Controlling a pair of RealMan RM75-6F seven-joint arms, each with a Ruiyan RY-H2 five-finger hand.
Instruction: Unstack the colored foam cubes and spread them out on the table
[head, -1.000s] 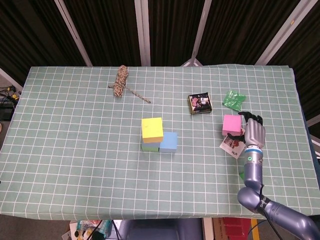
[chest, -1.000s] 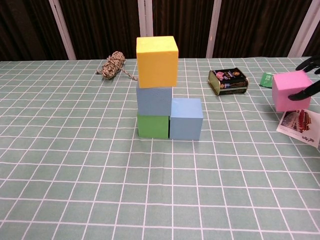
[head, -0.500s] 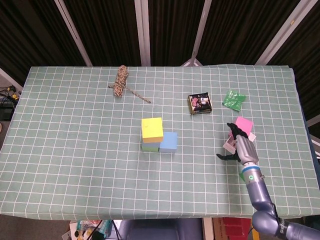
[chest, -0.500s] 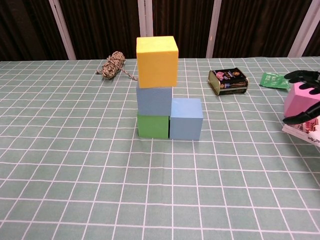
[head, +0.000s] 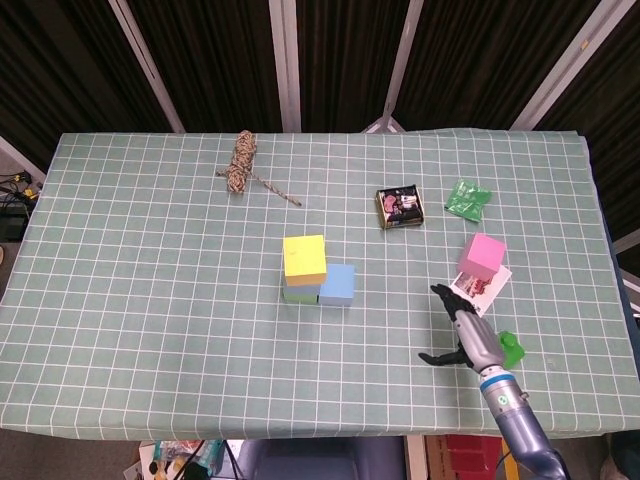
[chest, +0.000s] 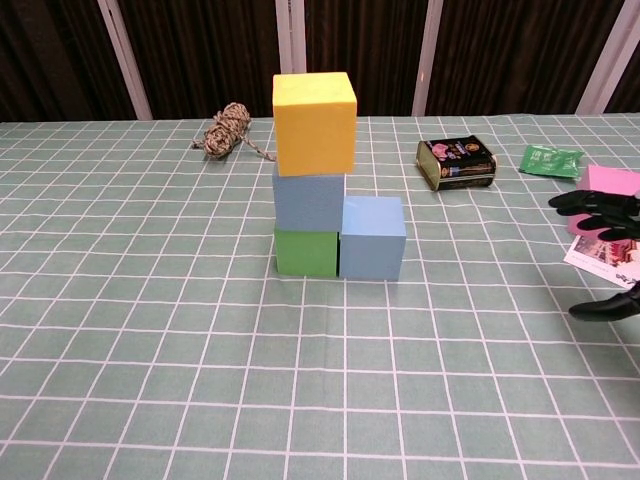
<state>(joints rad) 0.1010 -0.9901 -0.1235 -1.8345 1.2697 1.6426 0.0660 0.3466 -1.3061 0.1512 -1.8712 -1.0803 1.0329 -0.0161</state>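
Three cubes make your remaining stack at the middle of the bench (head: 150, 300): a yellow cube (head: 304, 258) on a grey-blue one (chest: 308, 200) on a green one (chest: 305, 252), with a light blue cube (head: 338, 284) touching the stack's right side. The pink cube (head: 482, 254) sits alone far to the right, resting partly on a printed card (head: 478, 290). Your right hand (head: 468, 338) hangs near that card, fingers (chest: 585, 203) spread and holding nothing; the left hand is out of sight. The stack lies well to the left of your hand and a little farther back, so I'd reach left for the yellow top. All cubes look matte, square-edged and soft. A twine bundle (head: 239, 162), a tin (head: 400, 208) and a green packet (head: 467, 199) lie beyond.
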